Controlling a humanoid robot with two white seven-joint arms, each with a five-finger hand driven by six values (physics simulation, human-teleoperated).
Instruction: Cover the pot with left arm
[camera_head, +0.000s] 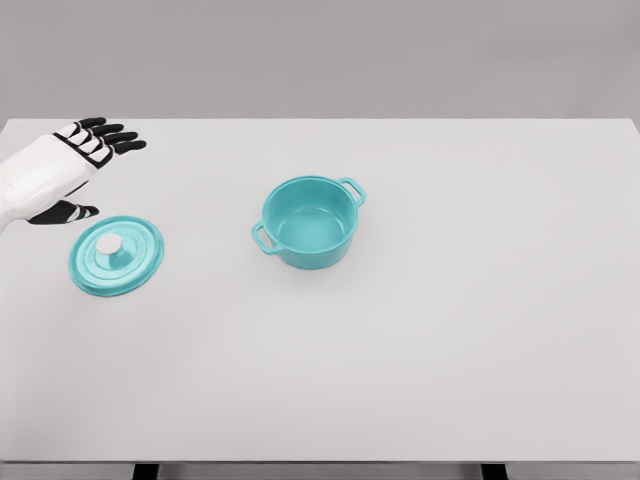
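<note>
The robot's left hand (75, 165) hovers with fingers spread, holding nothing, over the white bench (450, 350); the teal lid (116, 255) lies just below it, the uncovered teal pot (310, 222) well to its right.

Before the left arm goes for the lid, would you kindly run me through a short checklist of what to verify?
1. Left robot hand free: ok, fingers spread, holding nothing.
2. Lid reachable: ok, it lies flat on the table, knob up, just below that hand.
3. Hand lined up over the knob: not ok, it is above and left of the lid in the picture.
4. Pot ready: ok, upright, uncovered, looks empty.
5. Path from lid to pot clear: ok, only bare table between.
6. Right arm out of the way: ok, none shows in the head view.
</note>
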